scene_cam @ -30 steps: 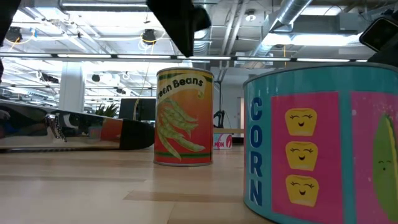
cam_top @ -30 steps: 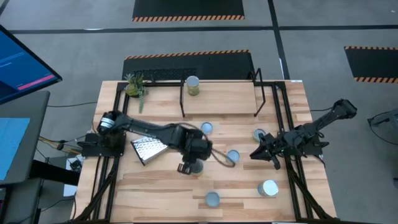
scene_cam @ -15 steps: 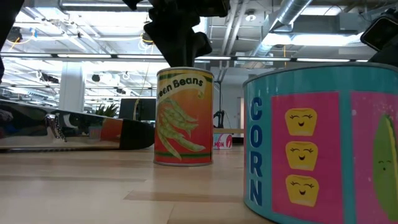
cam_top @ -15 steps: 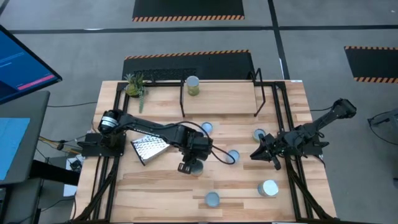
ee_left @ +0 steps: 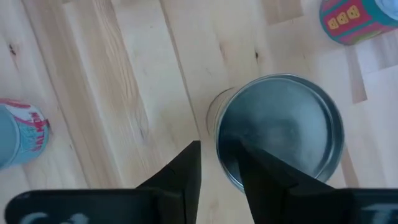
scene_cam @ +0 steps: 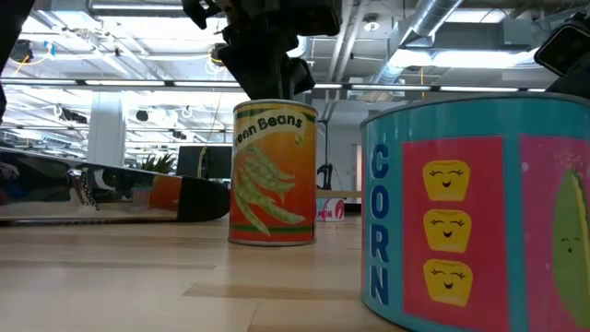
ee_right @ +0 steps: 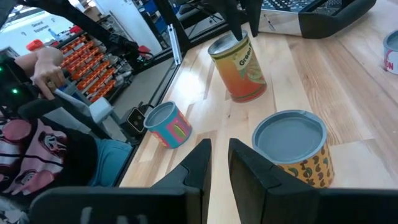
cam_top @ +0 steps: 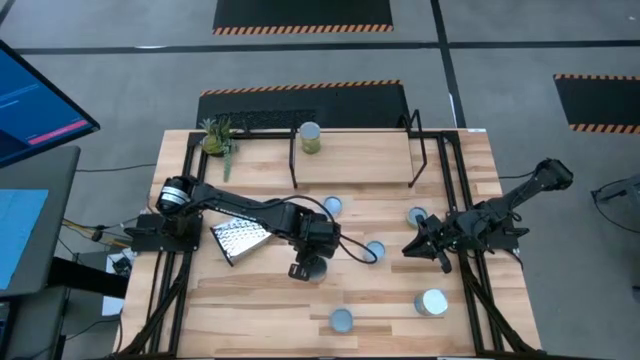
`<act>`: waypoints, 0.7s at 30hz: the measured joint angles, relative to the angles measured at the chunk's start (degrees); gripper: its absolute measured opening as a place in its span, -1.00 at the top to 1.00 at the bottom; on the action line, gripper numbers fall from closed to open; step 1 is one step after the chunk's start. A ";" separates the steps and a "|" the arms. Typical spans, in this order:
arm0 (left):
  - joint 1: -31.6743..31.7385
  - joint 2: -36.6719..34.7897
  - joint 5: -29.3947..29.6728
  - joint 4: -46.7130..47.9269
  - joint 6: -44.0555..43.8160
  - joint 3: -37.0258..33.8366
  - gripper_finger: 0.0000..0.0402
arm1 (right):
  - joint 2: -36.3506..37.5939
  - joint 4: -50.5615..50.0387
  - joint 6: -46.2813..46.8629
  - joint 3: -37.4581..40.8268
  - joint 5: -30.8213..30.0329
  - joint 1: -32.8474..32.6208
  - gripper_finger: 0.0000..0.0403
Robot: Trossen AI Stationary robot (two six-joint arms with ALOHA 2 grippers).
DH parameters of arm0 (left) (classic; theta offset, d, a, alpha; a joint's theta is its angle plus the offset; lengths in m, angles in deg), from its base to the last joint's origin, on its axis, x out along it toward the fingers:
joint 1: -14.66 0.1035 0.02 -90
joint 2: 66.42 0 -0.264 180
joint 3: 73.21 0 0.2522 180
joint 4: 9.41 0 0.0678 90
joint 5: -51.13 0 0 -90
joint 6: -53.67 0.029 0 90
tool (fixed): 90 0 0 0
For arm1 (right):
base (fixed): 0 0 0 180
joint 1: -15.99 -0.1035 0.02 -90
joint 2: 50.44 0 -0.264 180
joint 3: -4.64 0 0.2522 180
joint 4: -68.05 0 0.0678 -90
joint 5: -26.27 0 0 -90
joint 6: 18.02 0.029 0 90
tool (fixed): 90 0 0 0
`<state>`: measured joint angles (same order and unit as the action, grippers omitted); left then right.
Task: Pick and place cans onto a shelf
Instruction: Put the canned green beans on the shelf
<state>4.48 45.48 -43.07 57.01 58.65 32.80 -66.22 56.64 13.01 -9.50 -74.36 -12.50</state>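
Observation:
An orange "Green Beans" can (scene_cam: 272,175) stands upright on its base on the wooden table, also showing in the left wrist view (ee_left: 280,137) and the right wrist view (ee_right: 239,65). My left gripper (ee_left: 219,155) hovers just above its top rim (scene_cam: 272,88), fingers nearly together, near the table's middle (cam_top: 308,265). My right gripper (cam_top: 408,248) waits partly open at the right, low over the table (ee_right: 217,152). The shelf (cam_top: 360,150) stands at the far edge with one can (cam_top: 310,135) on its left end. Other cans stand loose on the table (cam_top: 375,250), (cam_top: 432,302).
A teal "Corn" can (scene_cam: 479,212) stands near the front edge (cam_top: 341,320). More cans (cam_top: 332,205) stand before the shelf, (cam_top: 417,215). A perforated grater (cam_top: 240,238) lies left of my left gripper. A small plant (cam_top: 218,138) stands far left. A person's hand (ee_right: 46,71) shows beyond the table.
My left gripper has come down toward the top of the Green Beans can; in the low view it now reaches almost to the can's rim. The can has stayed in place.

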 joint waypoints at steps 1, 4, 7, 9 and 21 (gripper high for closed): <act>0.02 -0.02 -0.02 0.19 -0.13 -0.02 0.56 | 0.01 0.00 0.00 -0.01 0.00 0.00 0.59; 0.00 -0.06 0.01 1.25 -0.17 0.00 0.76 | 0.01 0.00 0.00 0.00 0.00 0.00 0.59; 0.17 -0.13 0.18 2.21 -2.81 0.00 0.95 | -0.01 0.00 0.00 0.01 0.01 0.00 0.59; 0.45 -0.06 -0.04 2.94 -4.30 0.47 0.98 | 0.00 0.00 0.00 -0.01 0.02 0.00 0.59; 4.01 0.35 7.81 17.80 2.81 19.04 1.00 | 0.01 -0.02 -0.02 0.01 0.02 0.00 0.59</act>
<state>8.49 45.83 -35.26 74.81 61.46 51.83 -66.21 56.62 12.98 -9.48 -74.34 -12.50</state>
